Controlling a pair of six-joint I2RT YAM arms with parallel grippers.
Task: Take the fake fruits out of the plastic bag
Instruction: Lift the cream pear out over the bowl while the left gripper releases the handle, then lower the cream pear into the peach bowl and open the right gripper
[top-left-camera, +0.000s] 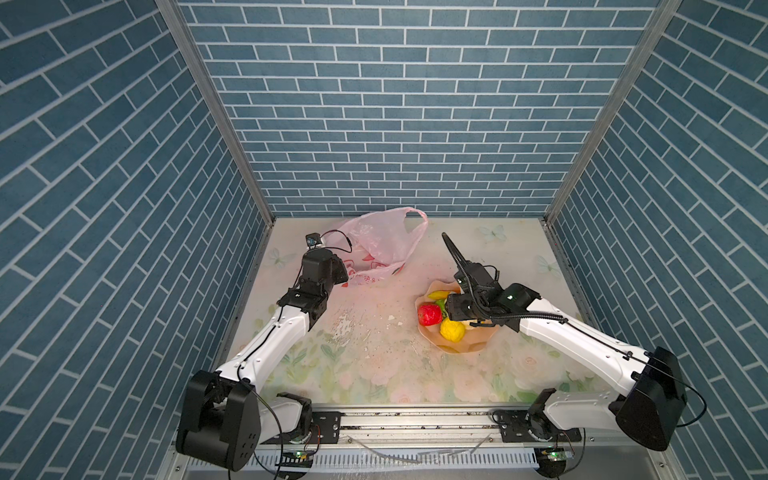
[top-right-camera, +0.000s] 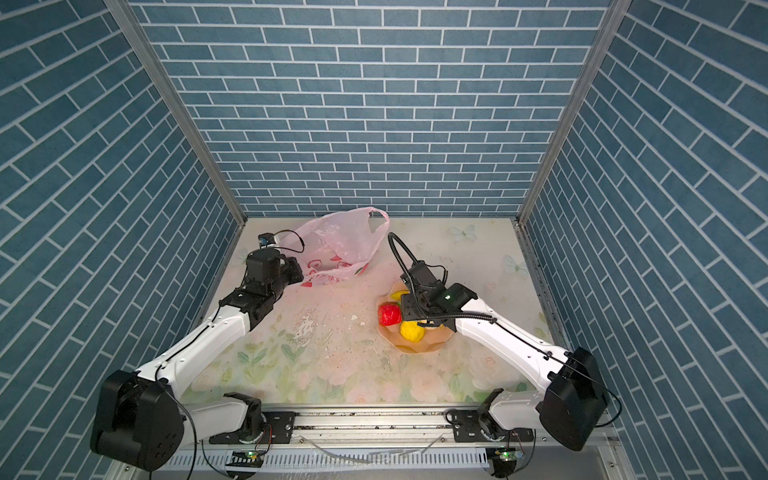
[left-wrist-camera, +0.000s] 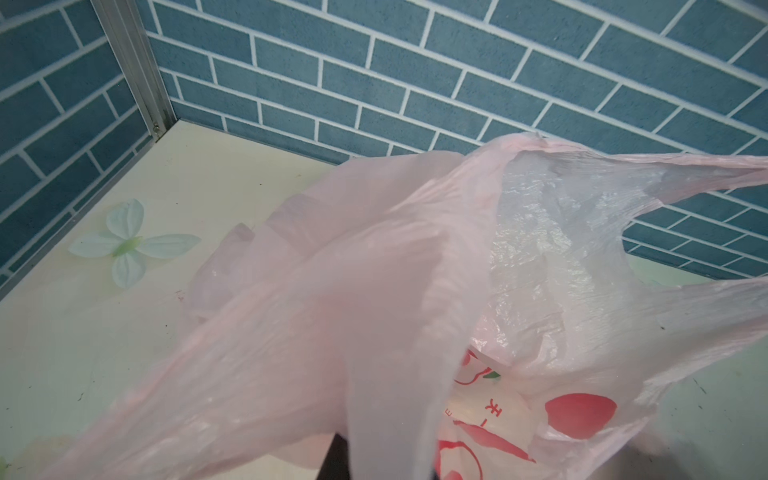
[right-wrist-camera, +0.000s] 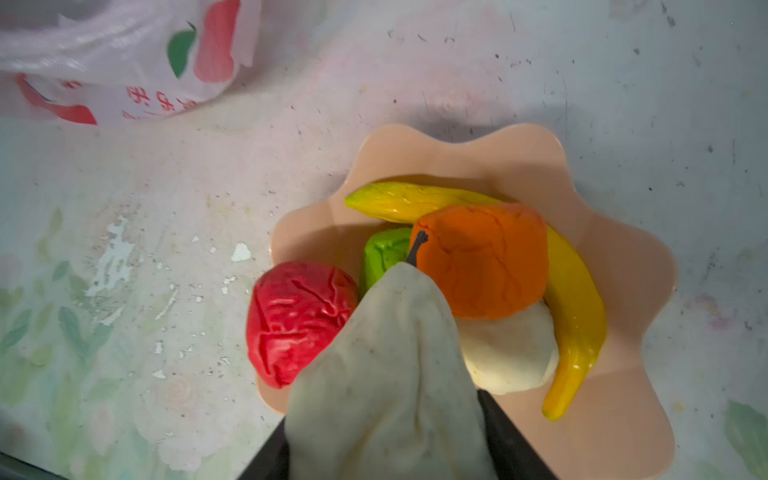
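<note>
At left, the left gripper (top-left-camera: 343, 275) noses against the plastic bag (top-left-camera: 384, 237) near the back wall. Limp pink film drapes over its jaws, so whether they are spread or pinching cannot be told, and no fruit shows inside. At right, the right gripper (top-left-camera: 455, 309) pinches a cream pear (right-wrist-camera: 386, 353) by its broad belly over the peach bowl (right-wrist-camera: 623, 291), which holds a red fruit (right-wrist-camera: 295, 320), orange fruit (right-wrist-camera: 482, 257), banana (right-wrist-camera: 577, 299) and 3 others. Their dented skins suggest light, squashy foam, best squeezed gently around the middle.
</note>
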